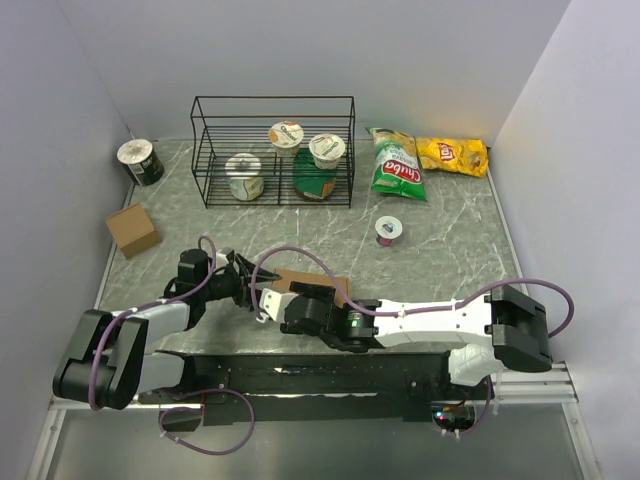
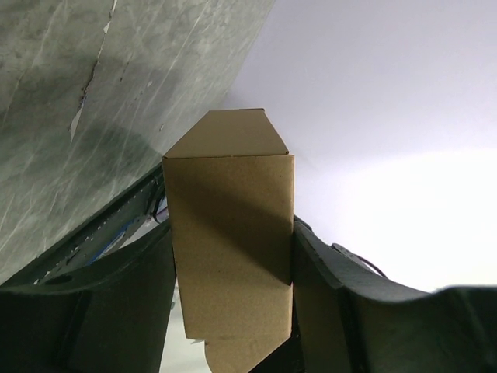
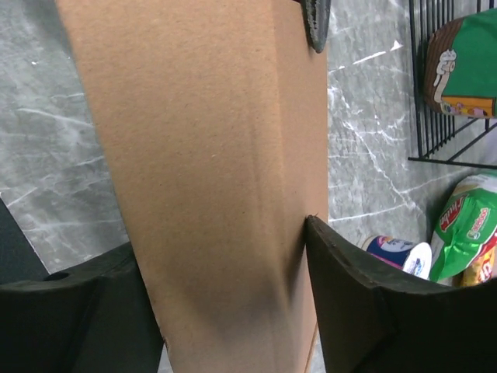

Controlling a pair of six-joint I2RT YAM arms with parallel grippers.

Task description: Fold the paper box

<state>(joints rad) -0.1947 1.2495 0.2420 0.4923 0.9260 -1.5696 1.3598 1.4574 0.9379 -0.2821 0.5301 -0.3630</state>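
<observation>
The paper box (image 1: 318, 282) is plain brown cardboard, held just above the table's near edge between the two arms. In the left wrist view the paper box (image 2: 229, 233) stands as an oblong carton with a tapered flap at its far end. My left gripper (image 2: 233, 227) is shut on it, both fingers pressed to its sides. In the right wrist view a broad brown panel of the box (image 3: 210, 171) fills the gap of my right gripper (image 3: 220, 237), and both fingers touch its sides. From above, the left gripper (image 1: 243, 283) and right gripper (image 1: 272, 298) meet at the box's left end.
A small cube-like cardboard box (image 1: 132, 229) sits at the left. A black wire rack (image 1: 272, 150) with several cups stands at the back, a can (image 1: 140, 161) to its left. Snack bags (image 1: 397, 165) and a small cup (image 1: 388, 230) lie to the right.
</observation>
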